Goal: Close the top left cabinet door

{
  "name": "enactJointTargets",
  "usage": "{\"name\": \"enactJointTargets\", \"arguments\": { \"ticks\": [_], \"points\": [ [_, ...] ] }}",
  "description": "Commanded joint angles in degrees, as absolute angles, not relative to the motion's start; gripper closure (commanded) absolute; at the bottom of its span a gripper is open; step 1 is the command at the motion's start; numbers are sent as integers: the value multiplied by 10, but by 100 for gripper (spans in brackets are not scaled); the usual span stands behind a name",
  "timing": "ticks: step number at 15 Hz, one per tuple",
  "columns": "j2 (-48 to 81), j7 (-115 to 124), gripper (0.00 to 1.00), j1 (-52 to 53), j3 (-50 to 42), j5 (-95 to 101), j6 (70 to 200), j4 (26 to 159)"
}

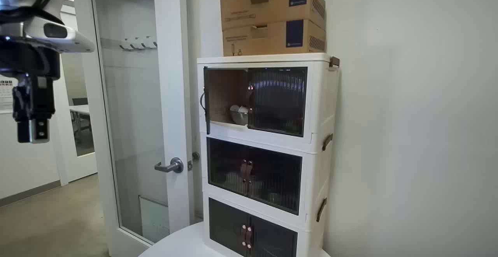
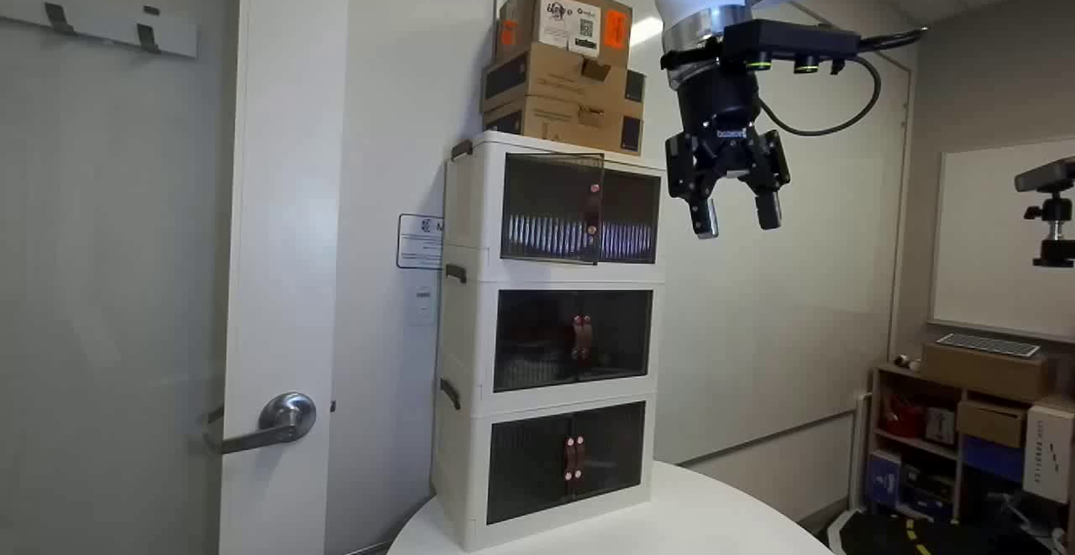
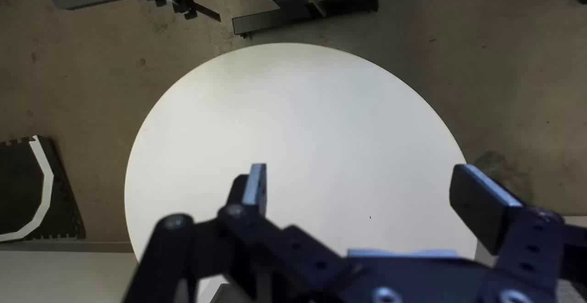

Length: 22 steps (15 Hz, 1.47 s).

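The top left cabinet door point(image 1: 207, 101) is a dark-tinted panel that stands open. In an exterior view it is seen nearly edge-on, swung outward from the white three-tier cabinet point(image 1: 325, 97). It also shows in an exterior view as a tinted panel point(image 2: 547, 206) angled out, overlapping the shut top right door point(image 2: 631, 215). Its handle point(image 2: 594, 207) is on its free edge. My gripper point(image 2: 739, 217) is open and empty, pointing down in front of the cabinet, apart from the door. It also shows in an exterior view point(image 1: 33, 130) and in the wrist view point(image 3: 369, 188). The wrist view does not show the door.
Cardboard boxes point(image 1: 272, 35) are stacked on the cabinet. A bowl point(image 1: 239, 115) with white items sits in the open compartment. The cabinet stands on a round white table point(image 3: 293, 110). A glass room door with a lever handle point(image 1: 169, 165) is beside it. A shelf point(image 2: 915, 446) stands further off.
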State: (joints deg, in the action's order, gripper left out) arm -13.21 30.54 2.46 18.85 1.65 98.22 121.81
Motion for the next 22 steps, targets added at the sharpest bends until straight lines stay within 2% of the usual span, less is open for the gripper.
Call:
{"name": "enactJointTargets", "arguments": {
  "ticks": [1, 8, 9, 10, 16, 19, 22],
  "points": [
    [-130, 309, 0, 44, 171, 21, 981, 1217],
    [-95, 331, 0, 37, 157, 39, 966, 1196],
    [-82, 341, 8, 32, 151, 53, 960, 1182],
    [-63, 345, 26, 27, 145, 79, 950, 1159],
    [59, 326, 73, 33, 105, 336, 957, 984],
    [120, 338, 93, 44, 79, 345, 965, 889],
    [178, 322, 99, 54, 59, 296, 955, 795]
  ]
}}
